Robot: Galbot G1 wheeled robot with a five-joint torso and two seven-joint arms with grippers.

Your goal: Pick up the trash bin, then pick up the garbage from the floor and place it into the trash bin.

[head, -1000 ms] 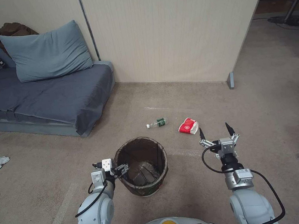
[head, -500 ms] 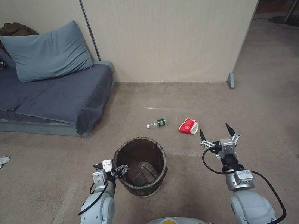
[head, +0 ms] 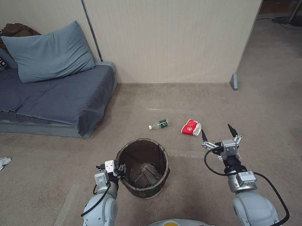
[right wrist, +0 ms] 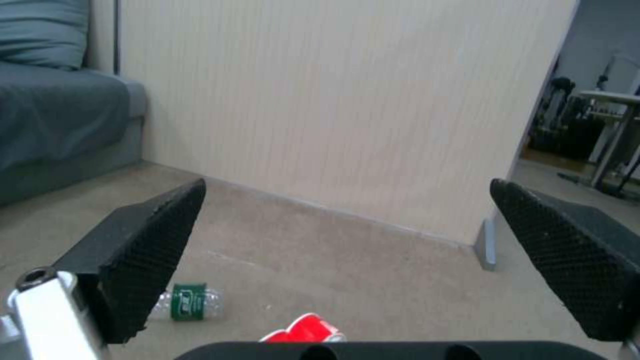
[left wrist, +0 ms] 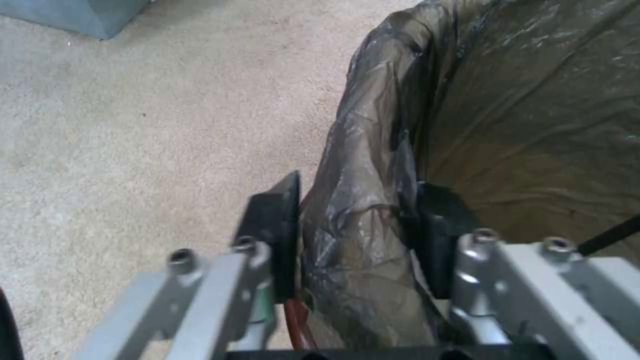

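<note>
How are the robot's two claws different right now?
The left claw is pinched on the rim of the trash bin; the right claw is spread wide open, holding nothing. The left sits beside the bin; the right hangs in open air, pointing toward the red cup. Both have black fingertips.

So the right gripper [right wrist: 347, 260] has its two black textured fingers [right wrist: 143, 250] spread wide apart with nothing between them, held low over the beige carpet [right wrist: 373, 270]. Past them a clear bottle with a green label [right wrist: 185, 302] lies on its side, and just right of it there's a red-and-white paper cup [right wrist: 307, 329], partly cut off by the gripper's body. Farther back is a cream ribbed wall panel [right wrist: 333, 110], with a grey sofa [right wrist: 60, 125] and a pillow [right wrist: 43, 30] off to the left.
</note>
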